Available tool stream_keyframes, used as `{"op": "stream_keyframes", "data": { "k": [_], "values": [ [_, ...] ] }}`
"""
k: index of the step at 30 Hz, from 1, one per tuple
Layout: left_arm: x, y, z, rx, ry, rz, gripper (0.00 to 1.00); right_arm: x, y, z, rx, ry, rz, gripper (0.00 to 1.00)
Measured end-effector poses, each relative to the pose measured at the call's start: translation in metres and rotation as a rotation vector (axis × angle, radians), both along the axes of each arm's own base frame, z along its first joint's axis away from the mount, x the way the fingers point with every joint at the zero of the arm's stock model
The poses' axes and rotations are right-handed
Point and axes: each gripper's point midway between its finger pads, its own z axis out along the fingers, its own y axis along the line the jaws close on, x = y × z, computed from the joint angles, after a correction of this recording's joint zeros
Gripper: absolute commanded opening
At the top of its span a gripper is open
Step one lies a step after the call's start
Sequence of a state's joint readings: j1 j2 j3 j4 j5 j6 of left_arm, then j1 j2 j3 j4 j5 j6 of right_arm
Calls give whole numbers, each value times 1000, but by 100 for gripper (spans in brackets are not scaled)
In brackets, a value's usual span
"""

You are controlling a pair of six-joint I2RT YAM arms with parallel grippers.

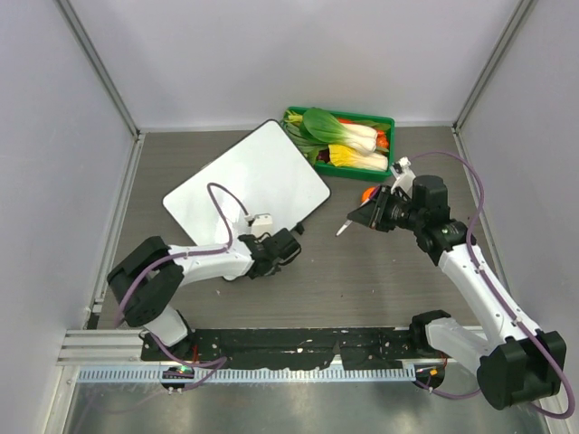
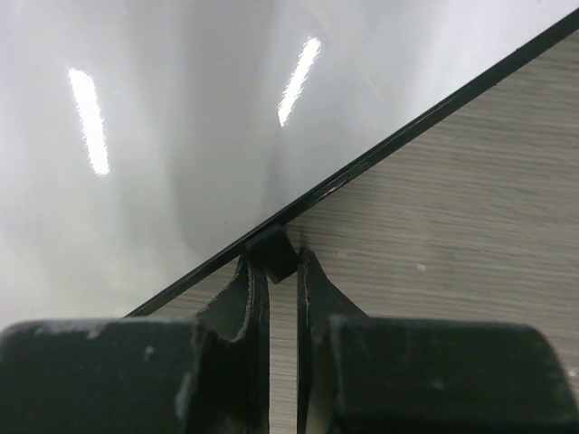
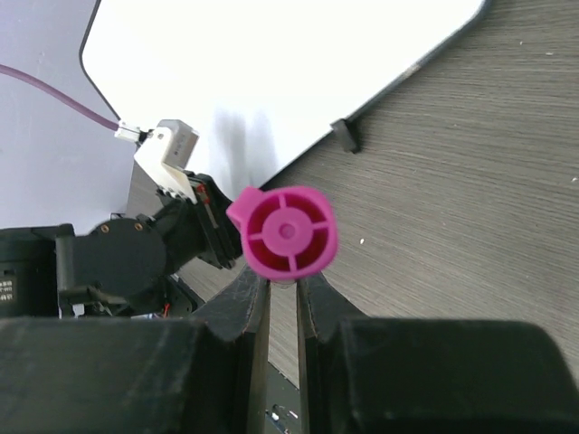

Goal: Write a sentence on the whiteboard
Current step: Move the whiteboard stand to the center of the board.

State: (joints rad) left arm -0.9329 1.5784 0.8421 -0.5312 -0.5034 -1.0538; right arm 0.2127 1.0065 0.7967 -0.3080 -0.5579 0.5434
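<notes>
Now the left gripper (image 2: pixel 273 265) pinches a black clip (image 2: pixel 271 251) on the whiteboard (image 1: pixel 244 181), the right gripper (image 3: pixel 280 282) squeezes a pink pen (image 3: pixel 282 231), and next its tip must touch the board.

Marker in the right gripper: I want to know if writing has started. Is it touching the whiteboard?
Apart. Top external view: the marker hangs over bare table, clear of the whiteboard.

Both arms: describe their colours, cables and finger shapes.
The left arm and right arm have white links and bulky black joints. A purple cable loops along each. The left gripper and right gripper have black, blocky fingers, scuffed pale, tapering to thin tips. A small white connector block sits at the left wrist.
</notes>
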Motion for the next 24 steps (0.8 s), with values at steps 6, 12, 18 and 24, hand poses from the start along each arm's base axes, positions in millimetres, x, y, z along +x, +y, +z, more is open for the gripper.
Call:
{"op": "stream_keyframes", "data": {
  "k": [6,12,18,24],
  "values": [
    [-5,-45,1,-10,-16,-105,0,-3,-2,1,-6,0,-9,1],
    [-11,-57,1,-22,-35,-147,0,-3,-4,-1,-18,-2,-14,1],
    [-20,-53,3,-99,-63,-174,0,-2,-5,-1,-24,-2,-16,1],
    [-41,-45,3,-147,-32,-222,0,-2,-5,-1,-24,-3,-16,1]
  ]
}}
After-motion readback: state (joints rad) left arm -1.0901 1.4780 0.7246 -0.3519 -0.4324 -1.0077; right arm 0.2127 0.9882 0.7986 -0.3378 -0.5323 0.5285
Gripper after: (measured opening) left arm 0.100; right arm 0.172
